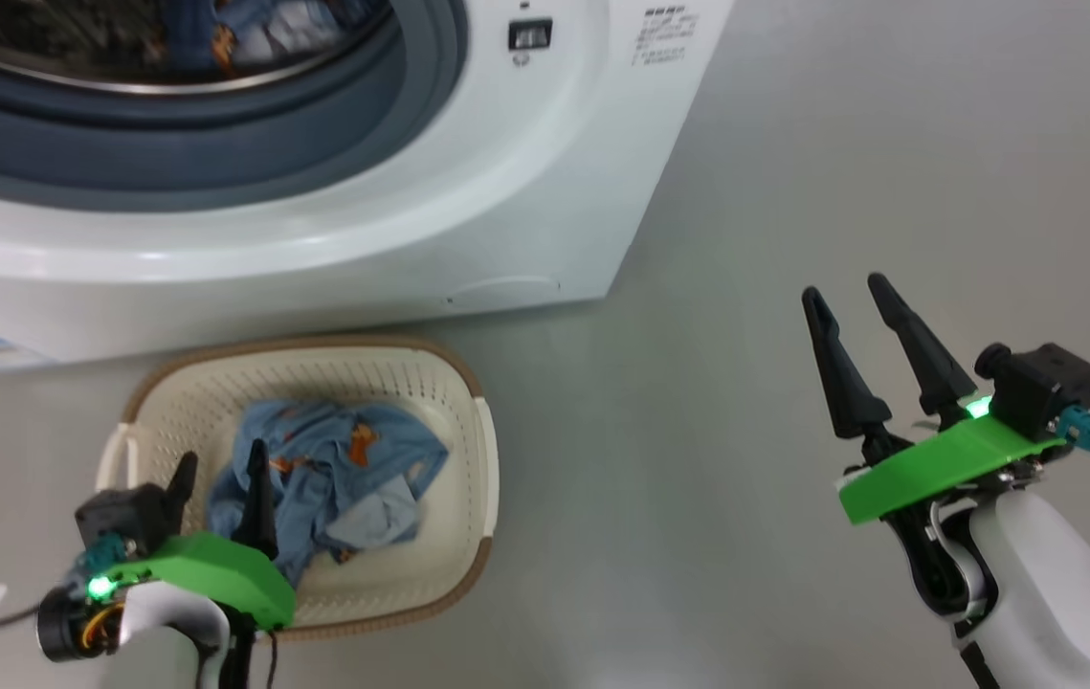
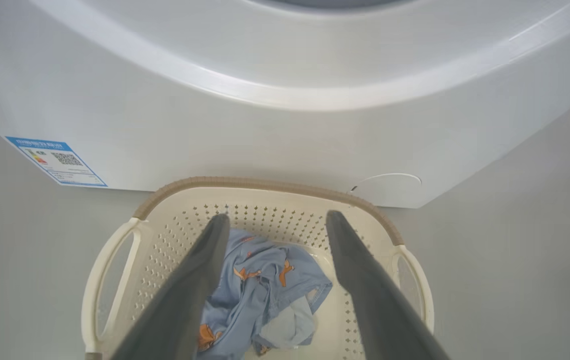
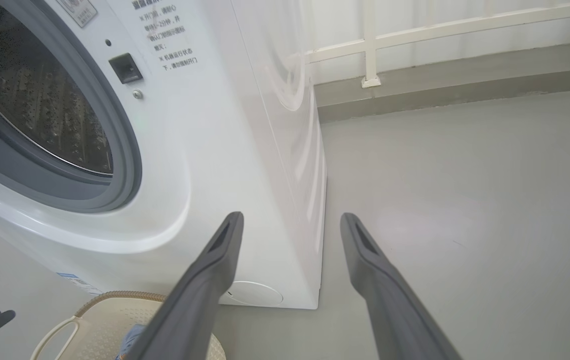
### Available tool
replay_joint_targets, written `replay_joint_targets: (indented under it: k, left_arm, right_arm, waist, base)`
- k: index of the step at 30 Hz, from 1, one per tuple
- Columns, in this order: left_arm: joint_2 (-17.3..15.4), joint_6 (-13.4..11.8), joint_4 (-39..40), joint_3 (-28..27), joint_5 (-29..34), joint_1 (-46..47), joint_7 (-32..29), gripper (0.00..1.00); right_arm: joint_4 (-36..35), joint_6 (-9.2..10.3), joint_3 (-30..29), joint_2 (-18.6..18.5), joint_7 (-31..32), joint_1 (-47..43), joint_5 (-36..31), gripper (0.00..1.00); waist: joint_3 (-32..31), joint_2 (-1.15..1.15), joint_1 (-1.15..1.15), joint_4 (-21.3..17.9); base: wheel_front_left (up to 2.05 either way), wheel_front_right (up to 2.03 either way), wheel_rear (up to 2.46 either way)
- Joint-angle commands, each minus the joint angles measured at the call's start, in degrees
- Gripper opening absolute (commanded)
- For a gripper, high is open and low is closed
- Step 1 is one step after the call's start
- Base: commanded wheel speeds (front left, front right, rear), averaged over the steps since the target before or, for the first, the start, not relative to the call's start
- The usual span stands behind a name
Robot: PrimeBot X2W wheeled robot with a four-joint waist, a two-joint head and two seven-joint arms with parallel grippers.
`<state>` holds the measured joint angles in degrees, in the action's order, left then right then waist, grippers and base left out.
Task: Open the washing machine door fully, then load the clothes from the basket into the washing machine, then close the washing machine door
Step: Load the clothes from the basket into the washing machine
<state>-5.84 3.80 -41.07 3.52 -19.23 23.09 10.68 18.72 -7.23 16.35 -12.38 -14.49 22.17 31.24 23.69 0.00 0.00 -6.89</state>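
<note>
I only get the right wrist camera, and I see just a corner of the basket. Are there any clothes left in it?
Observer: Yes. The head view shows a crumpled bunch of blue clothes lying in the basket.
Operator: Where's the other end effector?
Observer: The left end effector hangs over the basket, its fingers spread open and pointing at that bunch.
Operator: Is anything in the washing machine already?
Observer: It looks that way. In the head view, some blue fabric with an orange print shows inside the washing machine.
</note>
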Motion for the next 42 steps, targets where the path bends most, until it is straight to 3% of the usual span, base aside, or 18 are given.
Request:
replay_joint_targets:
  k: [1,19,36,38,42]
  left_arm:
    - [-1.6,0.1,0.0,-1.4,-0.7,0.9,-0.2,1.0]
    - [-6.1,1.8,-27.0,-0.8,-2.3,19.4,-4.8,1.0]
    - [-13.1,-2.8,-32.2,-1.3,-3.3,29.8,-10.4,1.0]
    - [-13.3,-2.8,-32.2,-1.2,-3.2,30.1,-10.5,1.0]
    - [-9.9,-5.6,-32.4,0.7,-1.9,31.1,-10.5,1.0]
  right_arm:
    - [-1.5,-0.25,0.9,-0.1,-0.5,0.5,0.0,1.0]
    - [-6.1,-0.25,1.5,0.5,-0.5,6.6,-0.5,1.0]
    - [-9.8,-0.25,1.8,2.2,-0.5,7.3,-1.0,1.0]
    - [-9.9,-0.25,1.7,2.3,-0.5,7.3,-1.0,1.0]
    - [-10.0,-0.25,1.5,2.4,-0.5,6.7,-1.1,1.0]
  waist:
    - [4.0,0.0,0.0,-0.7]
    - [19.7,0.0,0.0,-5.1]
    - [30.7,0.0,0.0,-10.8]
    - [31.0,0.0,0.0,-11.0]
    - [31.5,0.0,0.0,-11.0]
  base:
    - [0.0,0.0,0.0]
    - [0.0,0.0,0.0]
    - [0.0,0.0,0.0]
    - [0.0,0.0,0.0]
    - [0.0,0.0,0.0]
